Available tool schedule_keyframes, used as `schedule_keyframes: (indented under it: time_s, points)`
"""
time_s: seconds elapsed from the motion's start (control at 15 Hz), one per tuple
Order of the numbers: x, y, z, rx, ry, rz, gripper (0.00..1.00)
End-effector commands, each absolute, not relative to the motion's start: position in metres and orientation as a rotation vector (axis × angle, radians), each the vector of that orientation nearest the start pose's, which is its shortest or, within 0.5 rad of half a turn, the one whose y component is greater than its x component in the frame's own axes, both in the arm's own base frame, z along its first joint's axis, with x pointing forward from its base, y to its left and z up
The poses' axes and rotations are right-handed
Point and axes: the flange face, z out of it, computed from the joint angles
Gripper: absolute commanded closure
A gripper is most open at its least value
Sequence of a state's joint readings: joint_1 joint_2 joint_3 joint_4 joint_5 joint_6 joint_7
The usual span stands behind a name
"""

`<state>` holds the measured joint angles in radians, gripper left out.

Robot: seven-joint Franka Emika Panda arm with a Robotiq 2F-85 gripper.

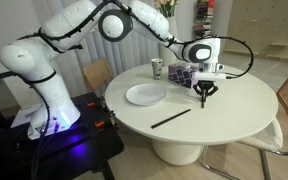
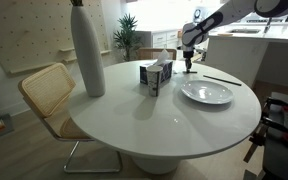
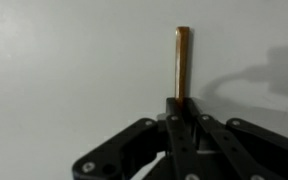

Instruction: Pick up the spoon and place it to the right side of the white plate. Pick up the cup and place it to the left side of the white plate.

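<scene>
**First placement under way, second not begun**

A round white table (image 1: 234, 120) in a bright room. The black gripper (image 3: 181, 108) pinches the slim spoon (image 3: 182, 55) low over the table, beside the round white plate (image 1: 146, 95). We judge neither placement finished: the small white cup (image 1: 157, 68) stands by the purple patterned tissue box (image 1: 181, 72)

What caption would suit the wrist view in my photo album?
Gripper shut on the spoon, its slim handle pointing away over the white table.

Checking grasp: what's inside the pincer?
The spoon: its slim handle pokes out of the shut pincer, white table beneath. Its other end is covered by the pincer.
</scene>
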<state>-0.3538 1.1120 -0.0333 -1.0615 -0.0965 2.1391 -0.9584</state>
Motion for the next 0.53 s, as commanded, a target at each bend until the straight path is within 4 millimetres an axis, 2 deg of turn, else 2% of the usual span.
schedule_keyframes:
  time_s: [0.0, 0.27, 0.47]
  points:
    - [0.715, -0.277, 0.166, -3.055, -0.979, 0.162, 0.97]
    - [0.719, -0.262, 0.215, -3.110, -0.923, 0.113, 0.97]
    - [0.716, -0.237, 0.253, -3.167, -0.801, 0.091, 0.97]
